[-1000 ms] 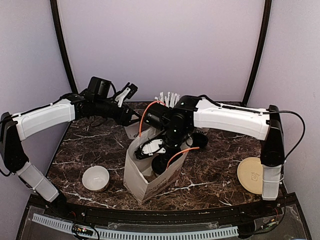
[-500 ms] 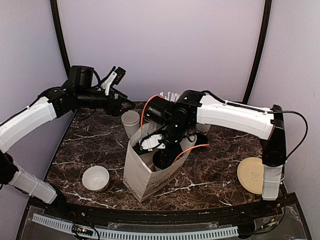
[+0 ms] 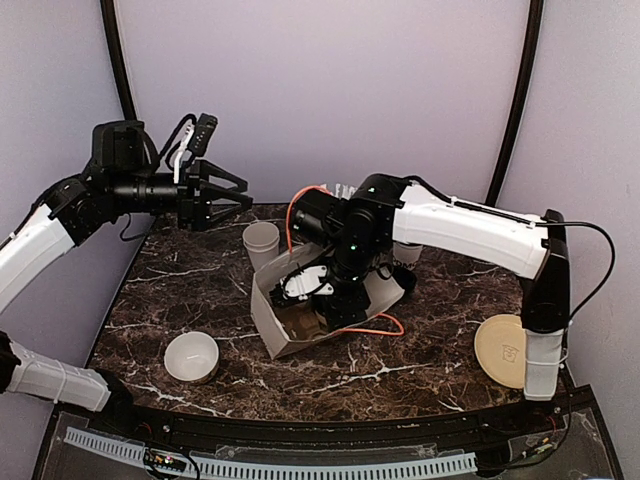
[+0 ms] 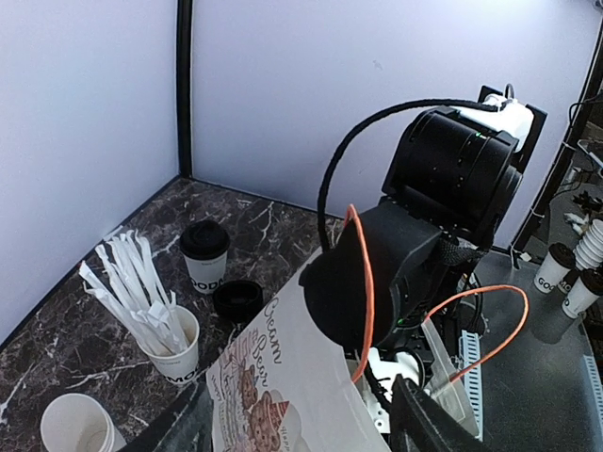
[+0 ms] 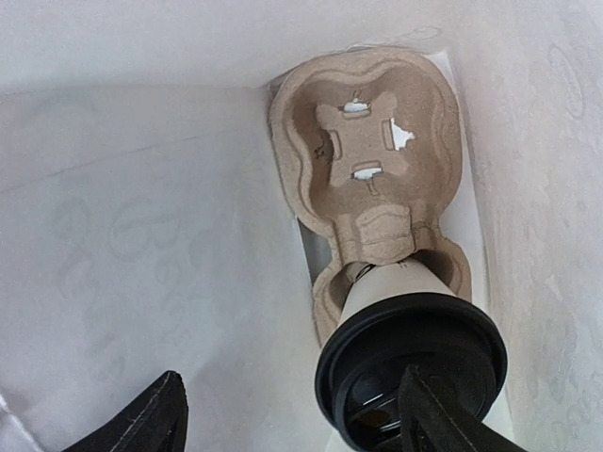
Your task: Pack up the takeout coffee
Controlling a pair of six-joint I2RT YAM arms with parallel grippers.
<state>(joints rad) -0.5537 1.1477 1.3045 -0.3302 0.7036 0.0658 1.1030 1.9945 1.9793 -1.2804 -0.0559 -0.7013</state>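
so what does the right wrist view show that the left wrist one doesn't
Only the right wrist: a cardboard carrier with one lidded cup in a pocket, the other pocket empty. Only the left wrist: the cup of straws, a second lidded cup, a loose black lid, the right arm. Both: the white paper bag, inside versus outside.

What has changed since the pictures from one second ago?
The left fingers drew back, up and to the left, away from the paper bag. The bag, upright before, now leans over, with the right fingers reaching inside. The white bowl, the stacked white cups and the tan disc stayed put.
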